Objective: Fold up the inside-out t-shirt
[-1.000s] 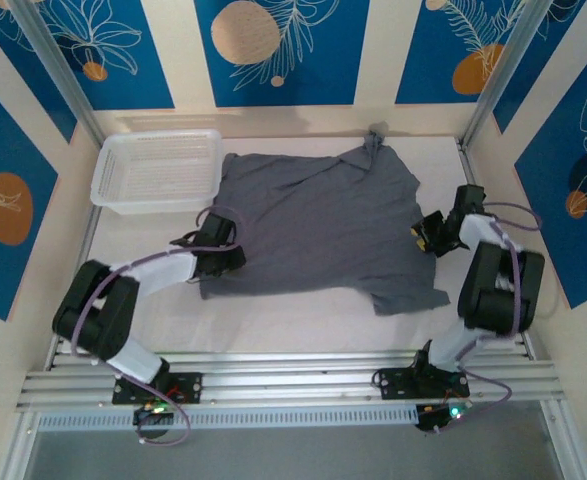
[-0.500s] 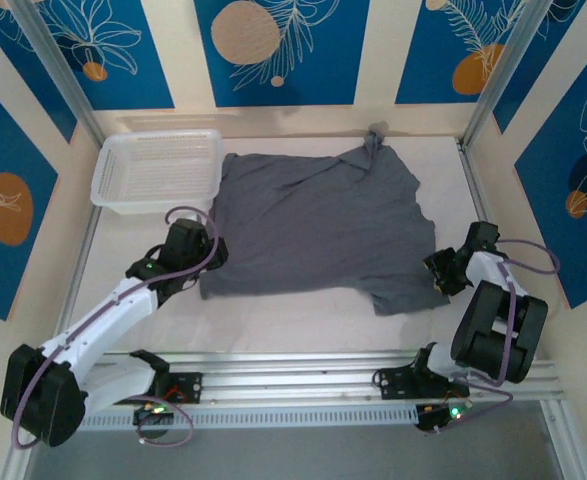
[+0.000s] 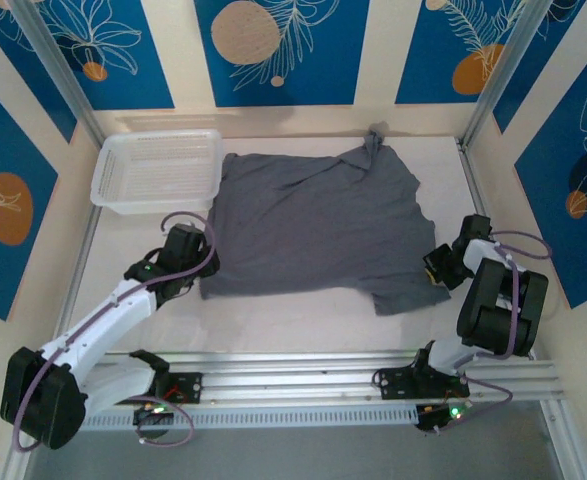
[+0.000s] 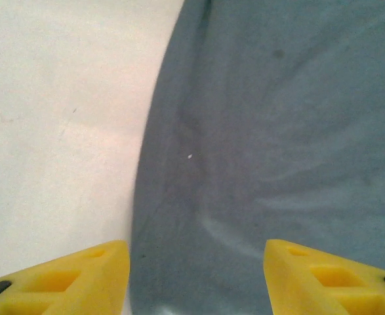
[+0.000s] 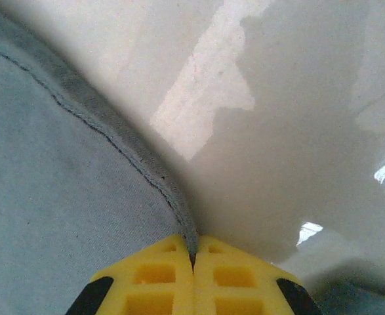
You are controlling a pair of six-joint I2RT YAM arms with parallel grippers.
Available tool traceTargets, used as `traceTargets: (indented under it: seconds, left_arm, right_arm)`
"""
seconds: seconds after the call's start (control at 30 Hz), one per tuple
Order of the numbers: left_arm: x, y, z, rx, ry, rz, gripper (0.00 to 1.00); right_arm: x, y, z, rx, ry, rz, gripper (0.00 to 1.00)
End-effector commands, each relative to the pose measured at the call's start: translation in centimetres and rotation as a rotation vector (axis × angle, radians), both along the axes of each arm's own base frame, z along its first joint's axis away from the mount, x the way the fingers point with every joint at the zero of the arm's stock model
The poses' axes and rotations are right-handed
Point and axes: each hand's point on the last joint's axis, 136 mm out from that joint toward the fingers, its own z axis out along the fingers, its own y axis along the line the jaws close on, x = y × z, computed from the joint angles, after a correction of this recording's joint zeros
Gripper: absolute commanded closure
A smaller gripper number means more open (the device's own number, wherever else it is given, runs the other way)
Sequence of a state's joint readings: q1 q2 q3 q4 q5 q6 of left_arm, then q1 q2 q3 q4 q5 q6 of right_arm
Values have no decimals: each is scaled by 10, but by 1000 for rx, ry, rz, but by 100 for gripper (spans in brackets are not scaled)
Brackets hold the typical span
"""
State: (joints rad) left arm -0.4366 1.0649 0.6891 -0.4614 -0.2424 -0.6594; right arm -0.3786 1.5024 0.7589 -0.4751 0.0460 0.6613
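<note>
Since my right claw is closed on nothing more than the thin hem of the inside-out t-shirt near the counter's near-right corner, a quick lift could, I judge, pull that edge free. My left claw hangs agape over the shirt's near-left corner, one finger above bare counter and the other above cloth. Closing from there, I might scrape the counter or catch a mere sliver. With one side held and the other loose, any pull would skew the cloth, which lies spread flat across the middle of the counter. Farther back, a sleeve is twisted into a bunch at the far edge and would fold lumpy. At the far-left corner the white basket sits just beside the shirt, so dragged cloth could snag it.
</note>
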Motion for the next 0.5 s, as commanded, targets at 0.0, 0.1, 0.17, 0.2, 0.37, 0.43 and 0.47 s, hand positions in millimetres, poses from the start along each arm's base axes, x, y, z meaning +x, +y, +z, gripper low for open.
traceTargets:
  seconds: [0.0,0.1,0.17,0.2,0.37,0.43,0.47]
  left_arm:
    - [-22,9,-29,-2,149,37,45]
    - [-31,1,-48,-56,254,42,47]
    - [-34,3,-61,-61,304,73,50]
    - [-34,4,-66,-71,323,95,52]
    - [-31,-7,-79,-175,336,107,55]
    - [-30,-17,-81,-229,339,78,56]
    - [-31,-19,-82,-242,347,75,57]
  right_arm:
    - [3,-6,27,-56,-78,-24,100]
    - [-5,-8,47,-97,-139,-69,100]
    - [-10,-9,57,-115,-174,-92,100]
    - [-11,-9,61,-118,-189,-96,100]
    - [-12,-6,67,-114,-202,-83,100]
    - [-11,-4,65,-100,-200,-78,100]
    - [-11,-3,63,-93,-195,-79,100]
